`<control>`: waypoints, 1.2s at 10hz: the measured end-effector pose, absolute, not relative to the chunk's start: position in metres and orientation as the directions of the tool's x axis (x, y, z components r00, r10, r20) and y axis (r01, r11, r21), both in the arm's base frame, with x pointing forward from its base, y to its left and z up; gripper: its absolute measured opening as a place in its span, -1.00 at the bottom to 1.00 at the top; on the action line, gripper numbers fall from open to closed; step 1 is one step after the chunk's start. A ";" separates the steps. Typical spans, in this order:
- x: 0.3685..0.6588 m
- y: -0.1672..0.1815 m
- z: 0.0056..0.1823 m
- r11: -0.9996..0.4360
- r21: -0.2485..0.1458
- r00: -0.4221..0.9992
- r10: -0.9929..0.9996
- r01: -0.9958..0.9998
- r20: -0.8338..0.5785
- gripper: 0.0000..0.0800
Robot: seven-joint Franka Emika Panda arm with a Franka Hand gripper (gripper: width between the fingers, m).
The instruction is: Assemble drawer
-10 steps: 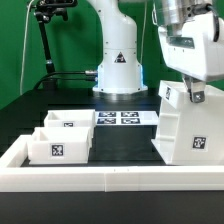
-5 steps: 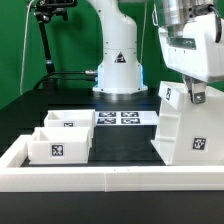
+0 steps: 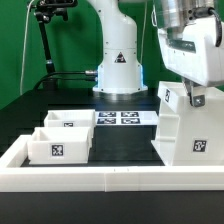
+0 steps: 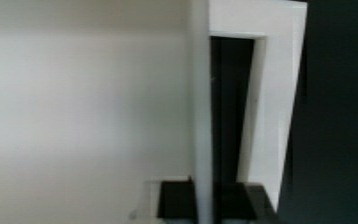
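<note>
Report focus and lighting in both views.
Exterior view: sharp and evenly lit, trays and housing crisp-edged, shadows soft. Wrist view: blurred, seemingly too close; the housing fills most of it as pale featureless white beside a dark gap.

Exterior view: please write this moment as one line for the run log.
fingers: shut on housing top edge | housing: exterior view's right | trays: two, exterior view's left, outside housing

I work in a robotics lab: my white arm [image 3: 118,50] stands on a black bench [image 3: 60,100], a marker board [image 3: 122,117] of printed tags lies on it, a low white border wall [image 3: 100,178] fences the workspace, and a black equipment stand [image 3: 45,40] with cables rises behind.
</note>
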State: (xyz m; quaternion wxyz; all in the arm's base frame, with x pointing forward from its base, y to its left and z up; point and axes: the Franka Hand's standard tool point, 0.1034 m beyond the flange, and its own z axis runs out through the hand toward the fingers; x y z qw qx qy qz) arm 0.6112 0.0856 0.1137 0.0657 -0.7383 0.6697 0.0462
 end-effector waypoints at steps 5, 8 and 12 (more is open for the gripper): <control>0.627 0.088 0.123 -0.093 -0.084 0.105 -0.983 -0.992 -0.153 -0.90; 0.626 0.089 0.122 -0.104 -0.083 0.116 -0.982 -0.991 -0.152 -0.90; 0.632 0.089 0.117 -0.096 -0.105 0.112 -0.982 -0.990 -0.153 -0.90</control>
